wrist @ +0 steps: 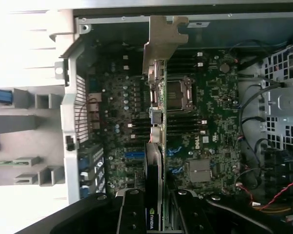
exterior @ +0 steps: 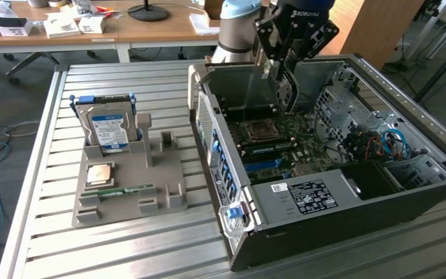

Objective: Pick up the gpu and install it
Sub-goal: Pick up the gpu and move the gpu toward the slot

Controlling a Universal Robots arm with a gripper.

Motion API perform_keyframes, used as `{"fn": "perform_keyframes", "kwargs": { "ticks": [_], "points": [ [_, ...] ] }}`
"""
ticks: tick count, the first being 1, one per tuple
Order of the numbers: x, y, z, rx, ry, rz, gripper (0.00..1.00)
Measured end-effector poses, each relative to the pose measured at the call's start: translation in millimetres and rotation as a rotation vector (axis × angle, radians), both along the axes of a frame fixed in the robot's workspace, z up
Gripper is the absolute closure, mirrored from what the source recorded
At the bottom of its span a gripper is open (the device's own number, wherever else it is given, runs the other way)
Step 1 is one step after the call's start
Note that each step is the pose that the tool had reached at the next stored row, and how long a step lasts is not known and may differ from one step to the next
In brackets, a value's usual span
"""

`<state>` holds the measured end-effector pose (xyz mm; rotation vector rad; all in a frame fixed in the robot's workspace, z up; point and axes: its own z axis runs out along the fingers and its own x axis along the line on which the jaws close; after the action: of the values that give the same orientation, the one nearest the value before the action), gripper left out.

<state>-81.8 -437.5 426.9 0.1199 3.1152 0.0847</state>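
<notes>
at the frame's left a gray parts tray point(exterior: 122, 192) holds a hard drive point(exterior: 108, 129). at upper centre your gripper point(exterior: 285, 61) pinches the gpu point(exterior: 287, 96). the card hangs directly beneath it, long axis horizontal, above the open case's motherboard point(exterior: 285, 145).

gpu point(wrist: 156, 122) upright over motherboard point(wrist: 122, 122) inside case point(exterior: 308, 238); hard drive point(exterior: 108, 129) on holder point(exterior: 141, 181), exterior view's left of case

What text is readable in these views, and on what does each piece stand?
"NVIDIA": on the gpu, wrist view.
"DELL": on the motherboard, wrist view.
White lettering on the gripper, exterior view: "ROBOTIQ".
Labels on the hard drive and on the grey box in the case: too small to read.
</notes>
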Motion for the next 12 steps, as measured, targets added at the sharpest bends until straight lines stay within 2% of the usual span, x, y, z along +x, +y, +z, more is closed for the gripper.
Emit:
{"fn": "perform_keyframes", "kwargs": {
  "ticks": [12],
  "points": [
    [33.4,0.0,-0.2,0.0,0.0,0.0,0.74]
  ]
}}
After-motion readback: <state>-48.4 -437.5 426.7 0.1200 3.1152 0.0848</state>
